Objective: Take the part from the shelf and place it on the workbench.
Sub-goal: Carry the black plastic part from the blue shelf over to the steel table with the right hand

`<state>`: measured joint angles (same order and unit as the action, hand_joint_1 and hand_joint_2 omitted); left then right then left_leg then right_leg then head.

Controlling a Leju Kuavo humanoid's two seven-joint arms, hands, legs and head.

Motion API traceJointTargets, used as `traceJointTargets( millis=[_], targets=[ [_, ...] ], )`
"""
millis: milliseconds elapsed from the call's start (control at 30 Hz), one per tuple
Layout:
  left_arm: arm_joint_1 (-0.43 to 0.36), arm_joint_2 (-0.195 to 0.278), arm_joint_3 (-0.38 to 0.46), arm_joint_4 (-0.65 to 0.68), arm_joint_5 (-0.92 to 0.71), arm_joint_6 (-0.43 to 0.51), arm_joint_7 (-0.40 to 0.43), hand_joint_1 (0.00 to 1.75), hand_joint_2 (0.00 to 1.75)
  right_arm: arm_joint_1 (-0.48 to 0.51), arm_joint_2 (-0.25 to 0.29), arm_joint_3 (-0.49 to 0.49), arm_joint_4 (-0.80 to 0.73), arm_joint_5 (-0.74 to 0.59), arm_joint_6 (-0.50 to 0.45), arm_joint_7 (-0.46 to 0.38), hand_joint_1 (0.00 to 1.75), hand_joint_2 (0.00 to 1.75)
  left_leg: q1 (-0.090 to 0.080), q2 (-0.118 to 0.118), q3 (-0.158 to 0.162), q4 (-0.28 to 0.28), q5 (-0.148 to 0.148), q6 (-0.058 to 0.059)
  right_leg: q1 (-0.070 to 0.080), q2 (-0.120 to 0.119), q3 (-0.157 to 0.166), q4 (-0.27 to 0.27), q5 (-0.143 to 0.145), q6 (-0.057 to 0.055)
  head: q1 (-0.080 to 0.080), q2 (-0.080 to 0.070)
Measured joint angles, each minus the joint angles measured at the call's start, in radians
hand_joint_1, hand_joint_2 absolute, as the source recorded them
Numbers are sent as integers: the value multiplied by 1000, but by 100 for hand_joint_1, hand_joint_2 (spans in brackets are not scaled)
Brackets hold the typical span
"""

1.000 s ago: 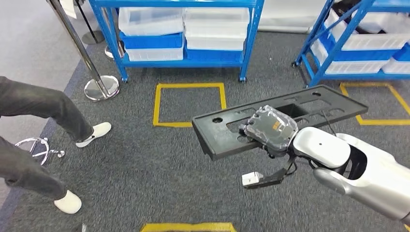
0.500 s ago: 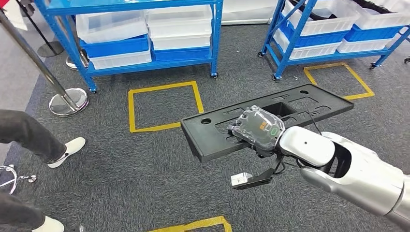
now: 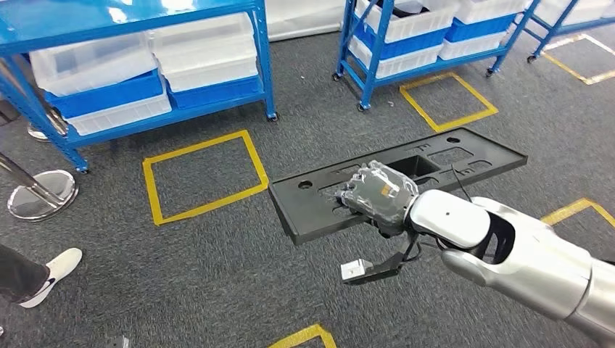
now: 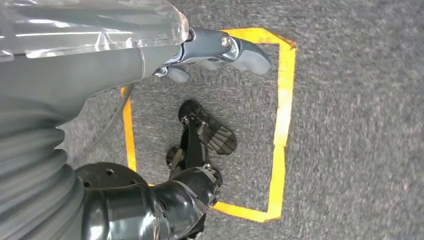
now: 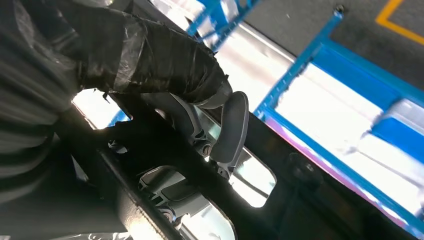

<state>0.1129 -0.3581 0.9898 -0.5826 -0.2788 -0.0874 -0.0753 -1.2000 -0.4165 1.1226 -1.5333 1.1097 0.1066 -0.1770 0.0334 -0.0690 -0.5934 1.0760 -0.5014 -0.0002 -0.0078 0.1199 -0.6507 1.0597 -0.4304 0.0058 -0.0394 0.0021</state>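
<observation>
A grey carpeted floor (image 3: 217, 268) marked with yellow tape squares (image 3: 204, 176) spreads beneath the robot, with blue shelves (image 3: 141, 65) of white and blue bins (image 3: 205, 61) along the far side. A second blue shelf unit (image 3: 428, 36) stands further right, another tape square (image 3: 448, 100) at its foot. A chrome post base (image 3: 40, 194) sits on the floor at the far left, and a person's white shoe (image 3: 54, 267) shows at the left edge.

The right hand (image 3: 378, 197), wrapped in a clear cover, grips the part (image 3: 395, 180), a long black panel with cut-outs, near the middle of its near long edge. The panel is carried in the air above the carpet, roughly level, its long side running from lower left to upper right across the head view, clear of both shelves. The silver right arm (image 3: 522, 257) reaches in from the lower right corner. A small white camera sits on a black bracket below the wrist.

In the right wrist view, grey fingers (image 5: 231, 132) curl through one of the panel's openings and clamp its black rim (image 5: 210, 175), with blurred blue shelving behind.

The left hand (image 4: 220, 50) hangs over the carpet above a yellow tape square (image 4: 280, 130), holding nothing, its grey fingers loosely apart.
</observation>
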Motion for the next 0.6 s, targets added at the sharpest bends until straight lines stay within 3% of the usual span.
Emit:
traceJointTargets(
  millis=[100, 133, 200, 267, 333, 367, 400, 467, 533, 600],
  targets=[
    [1, 0, -16, 0, 16, 5, 2, 0, 175, 4, -13, 0, 0, -2, 0, 0, 175, 175, -5, 26, -1, -2, 4, 15, -5, 27, -9, -2, 8, 14, 0, 0],
    [2, -1, -20, 0, 21, 8, 3, 0, 175, 5, -18, 0, -1, -2, 0, 0, 175, 175, -4, 36, 1, -5, 7, 21, -4, 19, -13, 2, 5, 17, 1, 0],
    [6, -1, -31, -1, 34, 13, 6, 0, 175, 6, -28, -1, -3, -2, -1, 0, 175, 175, -2, 59, 3, -12, 11, 33, -1, -35, -38, 54, -25, 24, 6, 0],
    [13, -2, -42, -1, 50, 19, 11, 0, 175, 9, -38, -1, -5, -2, 0, 0, 175, 175, -7, 82, 4, -14, 11, 39, -2, -97, -96, 174, -83, 30, 11, 0],
    [19, -1, -55, -2, 65, 24, 17, 0, 175, 15, -43, -1, -5, -4, 0, -1, 175, 175, -11, 109, 5, -14, 7, 42, -5, -115, -139, 262, -107, 32, 11, 0],
    [21, -1, -62, -2, 72, 26, 20, 0, 175, 18, -46, -1, -5, -5, 0, -2, 175, 175, -12, 123, 6, -14, 5, 42, -5, -117, -136, 255, -94, 31, 11, 0],
    [21, -1, -70, -2, 77, 28, 22, 0, 175, 19, -48, -1, -5, -6, 0, -2, 175, 175, -13, 135, 9, -14, 3, 42, -5, -123, -111, 210, -66, 27, 11, 0],
    [22, -2, -85, -3, 86, 30, 24, 0, 175, 16, -51, -1, -6, -7, 1, -3, 175, 175, -15, 158, 16, -15, -3, 37, 7, -164, -38, 73, -15, 15, 11, 0],
    [22, -2, -96, -4, 91, 32, 25, 0, 175, 13, -52, -2, -8, -7, 1, -3, 175, 175, -18, 178, 23, -18, -9, 30, 22, -195, 1, -3, -2, 3, 10, 0],
    [22, -2, -103, -5, 91, 32, 25, 0, 175, 13, -55, -2, -10, -7, 1, -3, 175, 175, -20, 199, 32, -25, -12, 21, 27, -177, 5, -14, -1, -4, 10, 0]
  ],
)
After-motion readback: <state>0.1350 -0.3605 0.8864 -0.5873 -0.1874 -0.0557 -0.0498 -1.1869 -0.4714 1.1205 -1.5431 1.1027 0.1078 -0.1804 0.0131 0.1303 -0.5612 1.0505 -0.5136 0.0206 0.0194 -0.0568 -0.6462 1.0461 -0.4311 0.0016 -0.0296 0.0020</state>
